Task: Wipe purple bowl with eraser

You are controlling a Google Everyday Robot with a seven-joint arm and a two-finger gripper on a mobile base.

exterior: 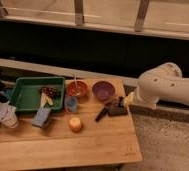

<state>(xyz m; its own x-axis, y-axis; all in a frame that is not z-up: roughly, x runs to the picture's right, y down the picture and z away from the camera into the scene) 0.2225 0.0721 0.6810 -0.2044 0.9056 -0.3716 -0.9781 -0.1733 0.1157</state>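
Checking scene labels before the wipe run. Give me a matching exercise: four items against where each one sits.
Items:
1. purple bowl
2. eraser
3. blue sponge
4. gripper

Places:
A. in front of the green tray, on the left part of the table
B. just right of the orange-red bowl
C. at the table's right edge, on the end of the white arm
D. lying in front of the purple bowl, beside the slim black stick

Pairs: 1-B, 2-D, 3-A, 4-C
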